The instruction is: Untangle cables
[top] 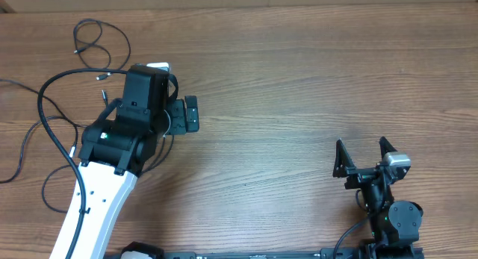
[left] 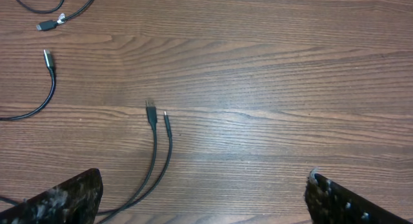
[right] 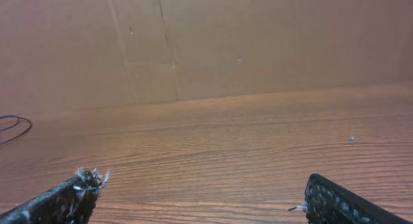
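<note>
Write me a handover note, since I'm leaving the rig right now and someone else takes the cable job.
Left gripper: open, empty, above the table at left.
Right gripper: open, empty, near front right.
Cables: loose at left; two plug ends lie side by side below the left gripper.
Done: unclear.
Left: cords seem to cross near the left edge; separate them.

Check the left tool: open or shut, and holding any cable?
Open and empty: the left tool has its fingers wide apart above the table; the cables lie ahead, untouched.
</note>
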